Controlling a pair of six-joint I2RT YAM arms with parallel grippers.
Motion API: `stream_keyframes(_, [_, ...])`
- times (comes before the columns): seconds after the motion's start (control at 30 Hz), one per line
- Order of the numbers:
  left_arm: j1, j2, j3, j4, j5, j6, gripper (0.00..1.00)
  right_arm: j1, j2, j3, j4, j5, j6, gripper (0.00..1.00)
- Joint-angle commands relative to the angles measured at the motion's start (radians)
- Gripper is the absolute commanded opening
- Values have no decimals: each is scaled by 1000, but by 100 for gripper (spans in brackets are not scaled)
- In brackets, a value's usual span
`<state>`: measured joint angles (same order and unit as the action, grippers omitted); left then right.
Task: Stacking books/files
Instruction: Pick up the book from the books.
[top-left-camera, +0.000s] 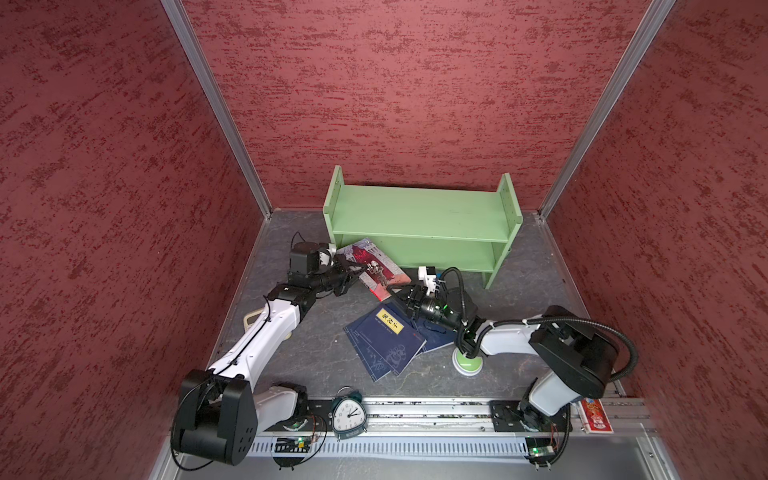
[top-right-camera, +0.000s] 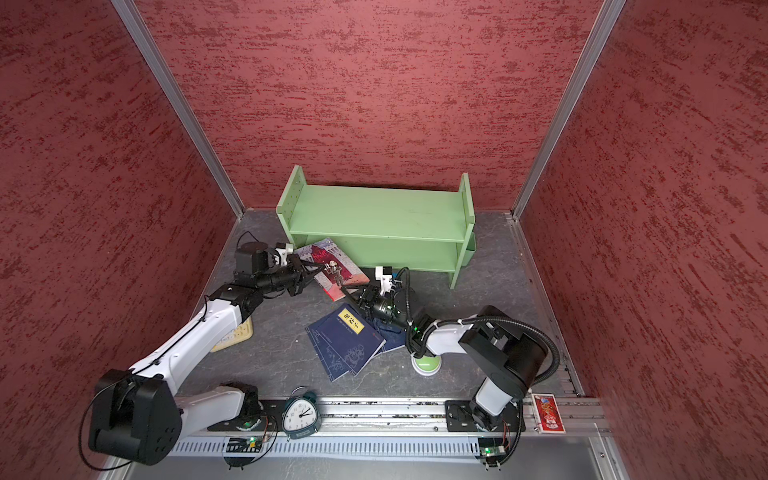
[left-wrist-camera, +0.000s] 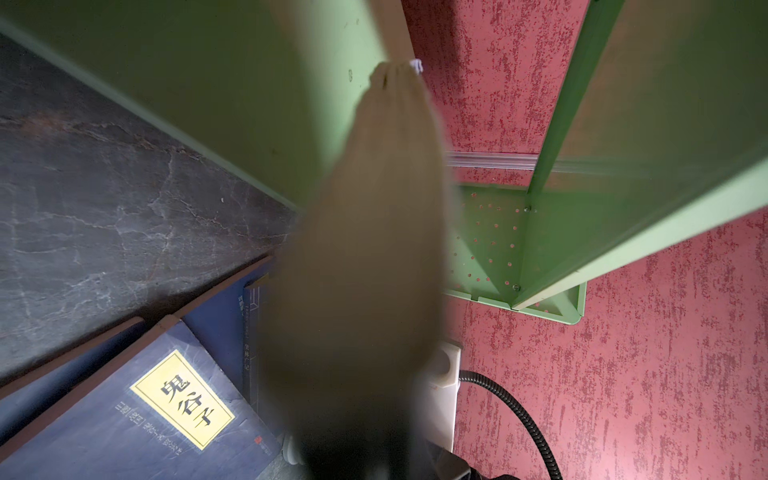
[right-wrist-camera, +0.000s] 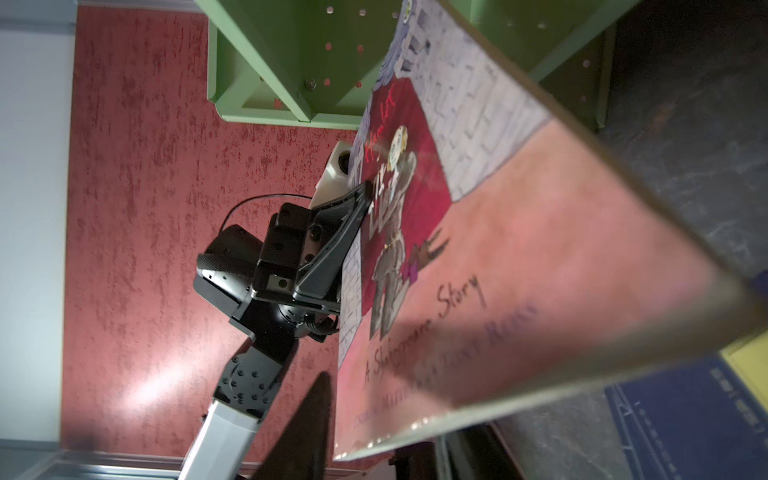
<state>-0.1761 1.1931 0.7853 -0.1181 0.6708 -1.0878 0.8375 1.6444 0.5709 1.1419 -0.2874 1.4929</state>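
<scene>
The red-and-white illustrated book (top-left-camera: 376, 266) (right-wrist-camera: 519, 257) hangs tilted above the table in front of the green shelf's lower left end. My left gripper (top-left-camera: 362, 270) (right-wrist-camera: 368, 189) is shut on its left edge; in the left wrist view the book (left-wrist-camera: 374, 249) is a blurred beige band that hides the jaws. My right gripper (top-left-camera: 395, 289) (right-wrist-camera: 365, 419) stands round the book's near corner, one finger on each side and still apart. Navy books with a yellow label (top-left-camera: 386, 345) (left-wrist-camera: 124, 415) lie fanned in a loose pile on the table below.
The green two-tier shelf (top-left-camera: 419, 216) stands against the back wall. An alarm clock (top-left-camera: 348, 413) sits on the front rail and a red packet (top-left-camera: 596, 415) at its right end. A green-and-white round button (top-left-camera: 467, 363) lies under the right arm, and a cream calculator (top-right-camera: 235, 334) under the left arm.
</scene>
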Motion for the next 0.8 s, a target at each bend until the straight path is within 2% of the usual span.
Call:
stream_keyframes(0.0, [7,-7,-10,21,-7,-5,0,8,18,24,82,2,14,28])
stream_keyframes(0.07, [7,-6,-16,21,-6,-6,0,6,16,23,73,7,3,20])
stream_keyframes(0.37, [10,-7,-28,-12,-6,9,0,-22,6,51,-32,-39,-89,5])
stream_keyframes(0.47, [16,-11,-29,-23,-7,17,21,-41,1,62,-61,-67,-119,3])
stream_keyframes(0.53, [20,-16,-30,-33,-5,22,42,-53,-4,74,-96,-96,-145,3])
stream_keyframes(0.77, [37,-32,-30,-82,6,43,73,-103,-17,102,-183,-193,-212,3])
